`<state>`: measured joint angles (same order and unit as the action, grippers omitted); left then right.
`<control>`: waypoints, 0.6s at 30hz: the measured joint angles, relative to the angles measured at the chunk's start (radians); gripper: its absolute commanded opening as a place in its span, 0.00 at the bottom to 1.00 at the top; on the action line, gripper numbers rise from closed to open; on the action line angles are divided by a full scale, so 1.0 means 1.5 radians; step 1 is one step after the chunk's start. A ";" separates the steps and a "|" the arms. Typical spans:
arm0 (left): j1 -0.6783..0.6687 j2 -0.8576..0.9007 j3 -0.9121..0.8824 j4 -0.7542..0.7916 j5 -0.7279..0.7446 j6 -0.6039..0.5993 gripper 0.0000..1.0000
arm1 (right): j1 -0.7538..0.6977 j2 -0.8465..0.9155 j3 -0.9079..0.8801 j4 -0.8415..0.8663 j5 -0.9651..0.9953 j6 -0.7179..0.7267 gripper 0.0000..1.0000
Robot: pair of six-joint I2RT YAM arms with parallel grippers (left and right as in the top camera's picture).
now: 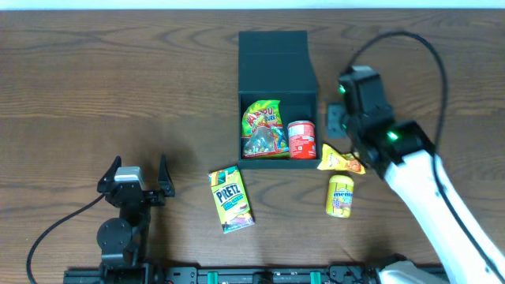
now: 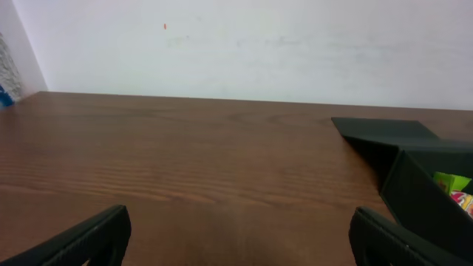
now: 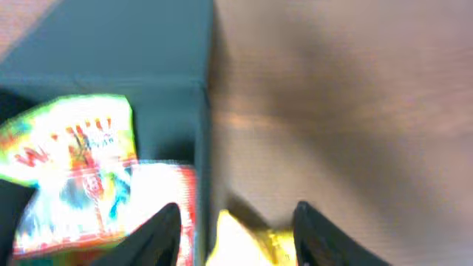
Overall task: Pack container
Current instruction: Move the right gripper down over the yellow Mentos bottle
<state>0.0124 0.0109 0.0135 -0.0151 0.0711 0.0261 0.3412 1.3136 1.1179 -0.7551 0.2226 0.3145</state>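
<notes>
brown wood-grain table (image 1: 118,79) meets a plain white wall (image 2: 259,44).

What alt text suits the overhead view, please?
An open dark teal container holds a colourful snack bag and a red can. The right hand hangs beside it; a Pretz box, yellow packet and yellow tube lie outside.

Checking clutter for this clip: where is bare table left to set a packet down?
Wide bare table left of the container, beyond the left gripper. Also between Pretz box and Mentos pack. Crowded at the container's right front corner: yellow packet, right gripper.
</notes>
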 measured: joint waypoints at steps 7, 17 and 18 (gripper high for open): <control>0.000 0.000 0.000 0.000 0.000 0.000 0.95 | 0.000 -0.094 -0.001 -0.224 0.013 0.116 0.75; 0.000 0.000 0.000 0.000 0.000 0.000 0.95 | 0.000 -0.191 -0.113 -0.286 -0.057 0.189 0.80; 0.000 0.000 0.000 0.000 0.000 0.000 0.95 | 0.000 -0.198 -0.135 -0.285 -0.065 0.201 0.80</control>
<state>0.0124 0.0109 0.0135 -0.0151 0.0711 0.0261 0.3412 1.0161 0.9157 -1.1828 0.1246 0.6159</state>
